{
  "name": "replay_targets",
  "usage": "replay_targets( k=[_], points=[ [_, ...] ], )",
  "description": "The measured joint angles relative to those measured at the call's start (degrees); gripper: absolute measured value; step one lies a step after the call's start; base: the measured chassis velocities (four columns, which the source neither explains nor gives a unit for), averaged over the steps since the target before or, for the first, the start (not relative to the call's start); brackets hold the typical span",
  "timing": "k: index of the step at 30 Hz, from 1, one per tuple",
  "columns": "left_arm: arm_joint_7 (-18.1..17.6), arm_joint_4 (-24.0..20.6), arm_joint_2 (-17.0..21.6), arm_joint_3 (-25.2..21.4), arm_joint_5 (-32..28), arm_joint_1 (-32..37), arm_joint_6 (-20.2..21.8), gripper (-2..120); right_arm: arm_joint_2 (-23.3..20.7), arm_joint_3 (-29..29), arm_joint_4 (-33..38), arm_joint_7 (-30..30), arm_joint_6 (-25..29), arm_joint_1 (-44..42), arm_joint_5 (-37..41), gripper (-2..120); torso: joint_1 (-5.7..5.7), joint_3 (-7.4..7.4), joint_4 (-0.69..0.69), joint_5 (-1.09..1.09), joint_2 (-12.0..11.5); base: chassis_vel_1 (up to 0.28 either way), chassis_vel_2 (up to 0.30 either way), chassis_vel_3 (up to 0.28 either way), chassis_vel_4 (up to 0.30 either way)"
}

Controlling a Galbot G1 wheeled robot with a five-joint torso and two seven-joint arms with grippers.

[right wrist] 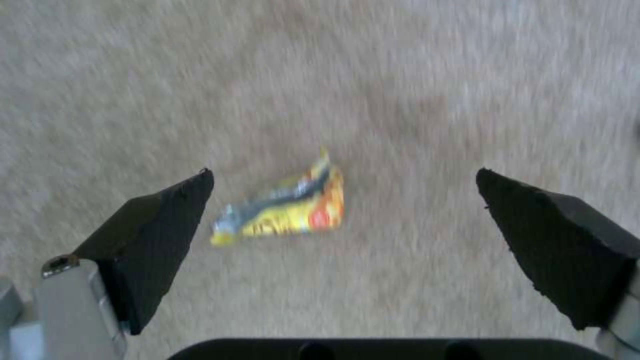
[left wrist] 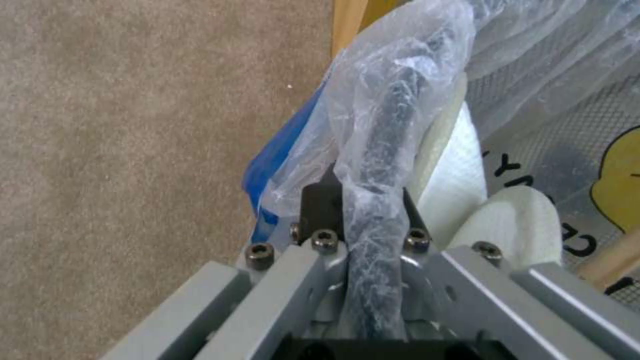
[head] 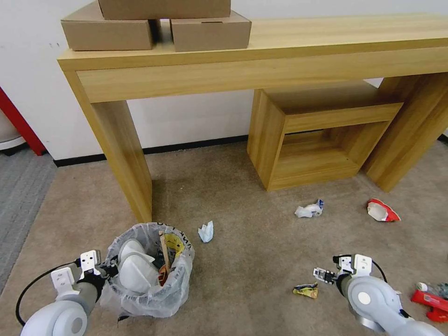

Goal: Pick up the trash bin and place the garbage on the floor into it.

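The trash bin (head: 150, 275) stands on the floor (head: 252, 252) at the lower left, lined with a crinkly plastic bag and holding white slippers (head: 135, 270) and a wooden stick (head: 164, 254). My left gripper (head: 110, 269) is shut on the bin's bagged rim (left wrist: 393, 115), as the left wrist view shows at the gripper (left wrist: 363, 200). My right gripper (head: 323, 275) hangs open just above a yellow wrapper (head: 305, 290); in the right wrist view the wrapper (right wrist: 287, 210) lies on the carpet between the spread fingers of the gripper (right wrist: 343, 175). More garbage lies around: a crumpled paper (head: 206, 232), a blue-white wrapper (head: 309, 210), a red-white cup (head: 381, 210), a red packet (head: 431, 299).
A wooden desk leg (head: 126, 158) rises close behind the bin. A low open wooden shelf (head: 322, 135) stands under the desk at the back right. Cardboard boxes (head: 158, 28) sit on the desk top. A grey carpet strip (head: 21, 186) runs along the left.
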Motion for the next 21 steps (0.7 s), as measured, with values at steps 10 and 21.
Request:
replay_targets(
  k=[10,21],
  points=[
    [0.0,0.4,0.0,0.5,0.1,-0.1,0.0,1,6.0,1.4,-3.5,1.4,4.3,-1.5,-2.0,99,0.00,0.00,-0.01,-0.01,0.0,0.000,0.000,0.000,0.000],
    [0.1,0.5,0.8,0.6,0.1,0.3,0.0,1,15.5,3.1,-8.8,-1.2,6.2,1.5,-3.1,97,0.00,0.00,-0.01,0.00,0.0,0.000,0.000,0.000,0.000]
  ],
)
